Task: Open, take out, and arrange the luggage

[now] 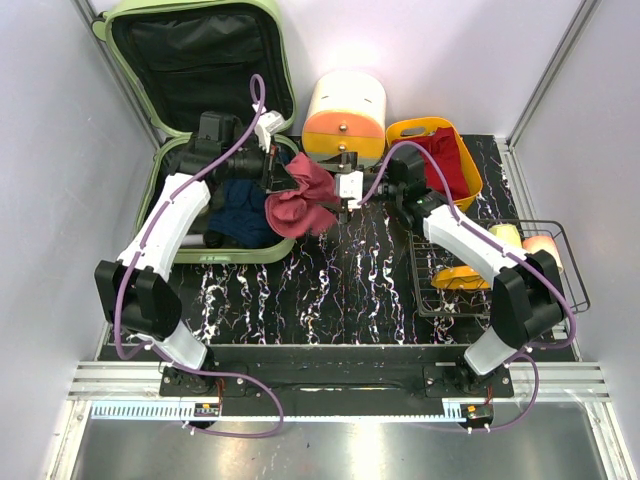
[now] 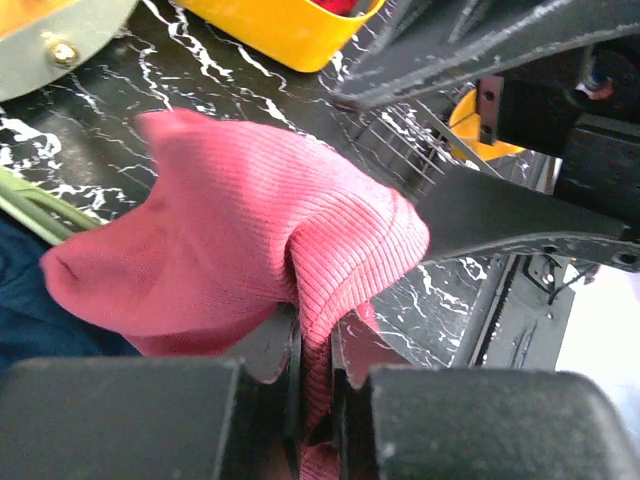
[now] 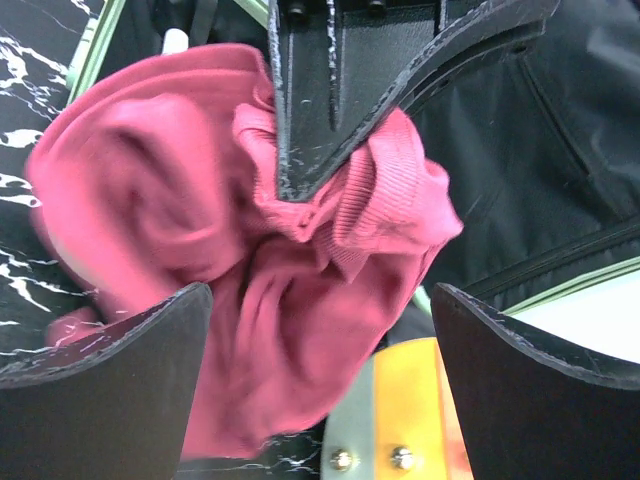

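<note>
The pale green luggage point(image 1: 165, 165) lies open at the back left, its lid point(image 1: 190, 60) propped up and showing black lining point(image 3: 530, 150). Navy clothes point(image 1: 240, 215) fill its base. My left gripper point(image 1: 290, 178) point(image 2: 315, 350) is shut on a pink ribbed garment point(image 1: 300, 205) point(image 2: 250, 240), which hangs over the suitcase's right rim. My right gripper point(image 1: 338, 185) point(image 3: 320, 380) is open wide and faces that garment point(image 3: 230, 300). Its fingers point(image 3: 100, 390) stand on either side of the cloth's lower folds without closing on them.
A cream-and-orange cylindrical drawer box point(image 1: 345, 115) stands just behind the grippers. A yellow bin point(image 1: 435, 130) holding red cloth sits to its right. A wire basket point(image 1: 560, 235) with yellow and pale items is at the right edge. The table top is black marble point(image 1: 350, 280).
</note>
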Tool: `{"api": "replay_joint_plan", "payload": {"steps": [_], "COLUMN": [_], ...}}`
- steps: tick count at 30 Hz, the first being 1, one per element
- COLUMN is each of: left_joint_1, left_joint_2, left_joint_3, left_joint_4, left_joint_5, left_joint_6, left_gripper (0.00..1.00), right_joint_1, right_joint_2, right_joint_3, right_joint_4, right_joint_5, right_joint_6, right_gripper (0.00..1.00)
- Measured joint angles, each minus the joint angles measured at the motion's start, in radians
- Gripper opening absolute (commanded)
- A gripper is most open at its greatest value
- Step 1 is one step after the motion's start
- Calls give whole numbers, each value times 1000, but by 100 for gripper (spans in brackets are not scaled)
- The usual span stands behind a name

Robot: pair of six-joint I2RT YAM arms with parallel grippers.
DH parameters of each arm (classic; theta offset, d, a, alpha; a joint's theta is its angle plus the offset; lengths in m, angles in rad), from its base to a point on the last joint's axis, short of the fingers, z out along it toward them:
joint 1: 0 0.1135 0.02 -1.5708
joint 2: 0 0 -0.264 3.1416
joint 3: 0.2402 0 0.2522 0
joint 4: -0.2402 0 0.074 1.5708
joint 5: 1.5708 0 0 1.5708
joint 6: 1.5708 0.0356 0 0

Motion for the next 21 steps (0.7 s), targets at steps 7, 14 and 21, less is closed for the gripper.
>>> {"api": "replay_joint_plan", "payload": {"steps": [7,14,21], "left_joint_1": [-55,-105,-135], "left_joint_2": [-8,-8,-8], "left_joint_3": [0,0,5], "left_joint_4": [-72,-131,-188], "left_joint_5": [28,48,73], "left_joint_6": [28,94,172], "left_gripper": [0,0,0], "right_joint_1": [6,9,10], "right_joint_2": [-2,-34,-64], "right_joint_3": [-5,-6,-6], "right_joint_4": [24,-64,-192], "right_joint_5": [-19,-79,-113], "right_joint_6": [-115,-145,-117], "right_gripper": [100,100,97]}}
